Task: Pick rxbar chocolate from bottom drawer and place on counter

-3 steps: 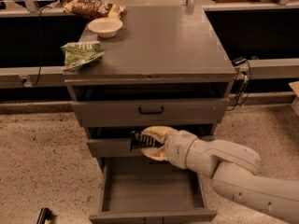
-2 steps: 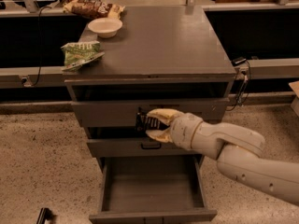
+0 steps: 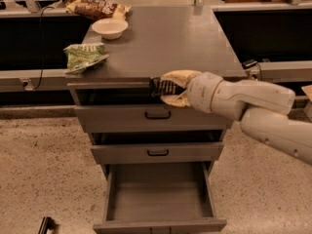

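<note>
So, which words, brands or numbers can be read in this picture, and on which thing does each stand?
No text can be read as words.
rxbar chocolate, held in the fingers of the gripper at the front edge of the counter: pale lettering stripes, too blurred to read.
green snack bag on the counter: pale print, too blurred to read.
brown-and-yellow snack bag at the back: print too blurred to read.
</note>
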{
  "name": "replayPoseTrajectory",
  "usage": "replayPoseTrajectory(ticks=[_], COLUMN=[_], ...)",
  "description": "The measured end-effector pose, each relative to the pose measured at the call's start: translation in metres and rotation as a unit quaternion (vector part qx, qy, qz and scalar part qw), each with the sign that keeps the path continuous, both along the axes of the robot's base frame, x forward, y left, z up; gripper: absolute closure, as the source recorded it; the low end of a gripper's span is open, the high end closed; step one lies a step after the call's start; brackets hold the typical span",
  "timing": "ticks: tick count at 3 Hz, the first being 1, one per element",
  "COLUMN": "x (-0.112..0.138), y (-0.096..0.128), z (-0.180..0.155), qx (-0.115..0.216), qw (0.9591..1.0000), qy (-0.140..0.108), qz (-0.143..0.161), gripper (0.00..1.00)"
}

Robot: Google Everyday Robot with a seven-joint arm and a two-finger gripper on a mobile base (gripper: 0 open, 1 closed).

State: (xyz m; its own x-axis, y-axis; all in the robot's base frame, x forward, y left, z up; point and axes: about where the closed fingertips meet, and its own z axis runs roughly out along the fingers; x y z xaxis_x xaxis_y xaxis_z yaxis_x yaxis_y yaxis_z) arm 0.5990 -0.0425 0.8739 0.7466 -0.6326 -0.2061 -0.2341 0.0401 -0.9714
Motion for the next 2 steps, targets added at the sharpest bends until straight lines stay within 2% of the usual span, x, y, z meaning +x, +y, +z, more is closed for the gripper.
replayPoseTrajectory(ticks=[1,2], x=[0.032,0.072], y=[-0.009,-0.026], z=[0.045,0.086], qx=[-0.018,0.001], qw=[0.9996,0.9999], qy=[-0.020,-0.011], qz=[0.010,0.011], gripper=[1.00,1.00])
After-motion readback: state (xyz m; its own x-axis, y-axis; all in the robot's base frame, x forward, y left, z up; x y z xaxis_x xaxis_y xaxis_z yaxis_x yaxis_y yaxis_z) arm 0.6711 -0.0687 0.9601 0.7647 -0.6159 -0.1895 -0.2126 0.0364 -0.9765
